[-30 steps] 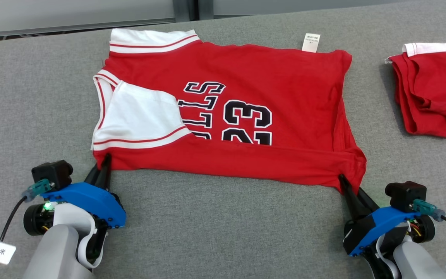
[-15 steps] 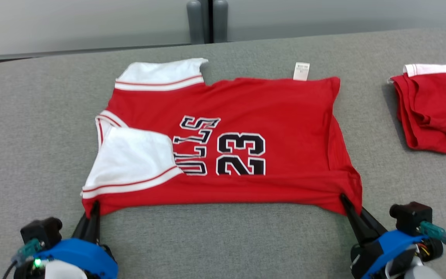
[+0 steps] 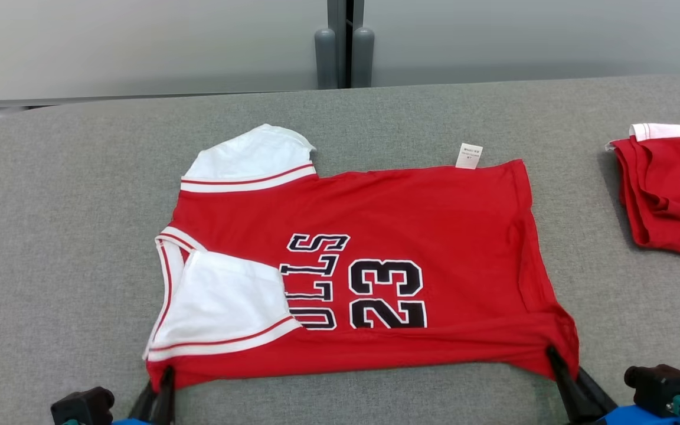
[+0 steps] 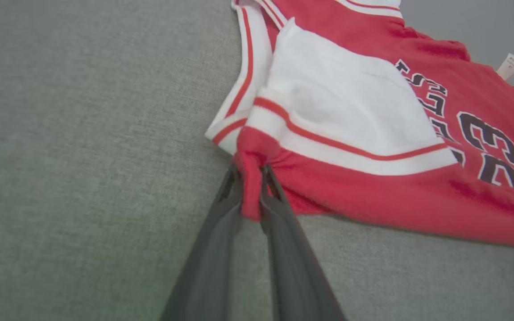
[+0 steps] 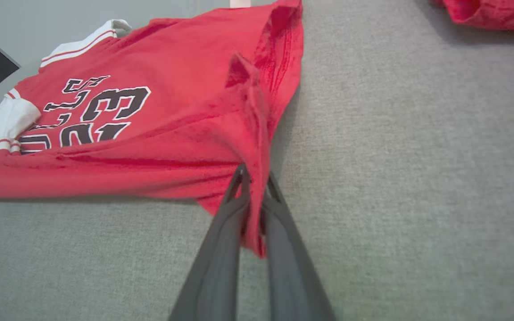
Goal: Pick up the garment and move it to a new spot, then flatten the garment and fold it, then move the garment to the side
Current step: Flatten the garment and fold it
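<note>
the red jersey (image 3: 446,236) is laid on the grey padded surface (image 3: 51,248), roughly in the middle of it, with its printed front up. its long axis is set crosswise to the robot: the collar end is turned to the robot's left and the hem to its right, so the lettering and the number are read sideways. the near white sleeve (image 3: 228,301) is folded in over the chest, while the far white sleeve (image 3: 251,159) is seen sticking out at the far left corner. a small label (image 3: 470,156) is seen at the far edge.

the whole garment is spread away from both grippers, forward of them. the left gripper (image 3: 166,373) is pressed together on a pinch of red cloth at the near left corner, just under the folded sleeve. the right gripper (image 3: 550,353) is likewise pinched on the near right corner, where the hem is gathered into a small ridge. the near edge (image 3: 363,357) is thus held at both ends and is drawn fairly straight between them, neither arm being closer to the cloth than the other.

a pull is judged to be in hand: the jersey is being drawn back by its held edge, toward the robot, with both ends level. a second red garment (image 3: 670,189) is lying well apart at the right and is not touched.
</note>
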Tool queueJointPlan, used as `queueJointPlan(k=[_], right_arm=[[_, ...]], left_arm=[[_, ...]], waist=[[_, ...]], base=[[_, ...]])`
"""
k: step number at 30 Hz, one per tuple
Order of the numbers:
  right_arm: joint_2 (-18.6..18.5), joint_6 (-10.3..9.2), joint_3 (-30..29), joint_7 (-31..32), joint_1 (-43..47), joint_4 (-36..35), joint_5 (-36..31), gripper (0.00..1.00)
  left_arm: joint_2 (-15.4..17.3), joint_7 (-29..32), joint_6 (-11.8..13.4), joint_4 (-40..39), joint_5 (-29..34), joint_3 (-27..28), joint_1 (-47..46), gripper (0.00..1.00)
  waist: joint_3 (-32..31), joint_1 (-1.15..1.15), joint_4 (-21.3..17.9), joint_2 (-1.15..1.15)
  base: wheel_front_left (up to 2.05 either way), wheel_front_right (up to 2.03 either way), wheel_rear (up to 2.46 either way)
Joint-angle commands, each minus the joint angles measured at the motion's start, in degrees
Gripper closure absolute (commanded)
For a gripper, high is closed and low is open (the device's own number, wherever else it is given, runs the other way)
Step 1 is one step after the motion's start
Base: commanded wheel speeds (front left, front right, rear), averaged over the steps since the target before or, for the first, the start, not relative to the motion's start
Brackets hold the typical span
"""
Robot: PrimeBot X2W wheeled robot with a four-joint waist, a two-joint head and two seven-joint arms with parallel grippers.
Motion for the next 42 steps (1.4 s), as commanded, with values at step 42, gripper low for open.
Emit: queueJointPlan(k=[42], right_arm=[[4.75, -0.03, -4.87, -6.24, -11.15, -17.03, -10.05, 0.00]], left_arm=[[5.24, 3.08, -1.65, 3.84, 14.04, -6.05, -41.50, 0.00]], waist=[[13.28, 0.01, -6.37, -0.01]], base=[[0.00, 0.00, 0.00]])
